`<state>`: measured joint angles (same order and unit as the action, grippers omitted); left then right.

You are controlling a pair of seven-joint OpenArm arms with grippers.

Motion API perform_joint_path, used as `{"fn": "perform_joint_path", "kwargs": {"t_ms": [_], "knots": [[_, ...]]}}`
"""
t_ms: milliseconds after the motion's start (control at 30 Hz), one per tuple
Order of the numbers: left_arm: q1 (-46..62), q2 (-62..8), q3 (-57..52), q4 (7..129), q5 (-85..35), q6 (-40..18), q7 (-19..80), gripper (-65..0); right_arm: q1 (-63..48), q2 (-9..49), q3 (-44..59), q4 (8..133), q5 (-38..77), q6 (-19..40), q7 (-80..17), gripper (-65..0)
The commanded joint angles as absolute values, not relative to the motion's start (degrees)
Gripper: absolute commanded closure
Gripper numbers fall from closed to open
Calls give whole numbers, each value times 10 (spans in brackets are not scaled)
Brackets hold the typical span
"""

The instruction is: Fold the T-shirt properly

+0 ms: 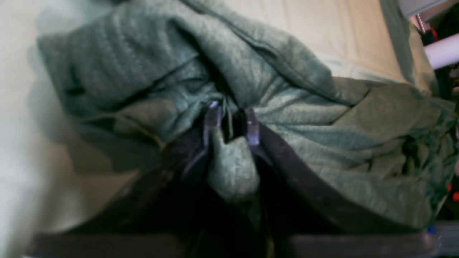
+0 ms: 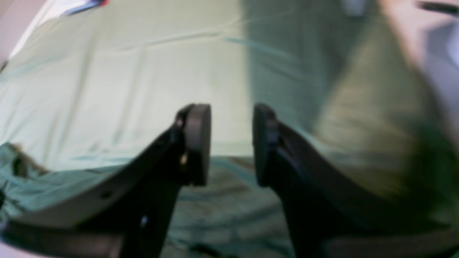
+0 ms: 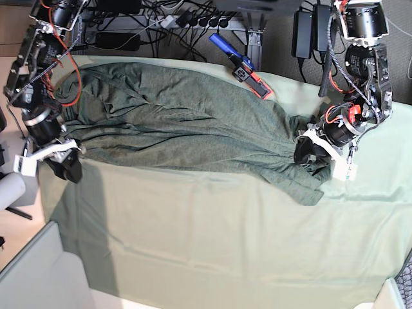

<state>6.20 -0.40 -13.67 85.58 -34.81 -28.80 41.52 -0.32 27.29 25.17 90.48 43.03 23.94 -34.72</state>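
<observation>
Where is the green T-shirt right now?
In the base view, the T-shirt lies stretched across the far half of the table cloth, between the two claws.

The T-shirt (image 3: 187,132) lies spread across the far half of the surface (image 3: 225,244), on the table cloth (image 3: 212,225) that covers it. Taking the T-shirt as my landmark: my right gripper (image 3: 67,168) sits at its end on the base view's left, fingers (image 2: 197,143) apart just above its edge. My left gripper (image 3: 308,153) sits at its opposite end, fingers (image 1: 213,120) with a bunch of its fabric between them. Behind the T-shirt, at the surface's far edge, lies a small tool (image 3: 241,61).
</observation>
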Motion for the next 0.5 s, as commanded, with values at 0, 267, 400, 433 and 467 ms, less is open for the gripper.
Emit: {"fn": "perform_joint_path", "kwargs": {"t_ms": [0, 267, 400, 433, 467], "knots": [[63, -13, -138, 864, -356, -296, 406, -154, 10, 284, 234, 915, 430, 249, -335, -210], [84, -29, -138, 864, -392, -326, 418, -244, 93, 268, 42, 915, 359, 248, -313, -349], [95, -29, -138, 864, -403, -342, 420, -246, 134, 225, -37, 915, 325, 248, -301, -384], [96, -29, -138, 864, -403, -342, 420, -246, 144, 210, -58, 914, 308, 248, -299, -384], [96, -29, -138, 864, -402, -342, 421, -246, 154, 194, -80, 911, 291, 248, -296, -384]]}}
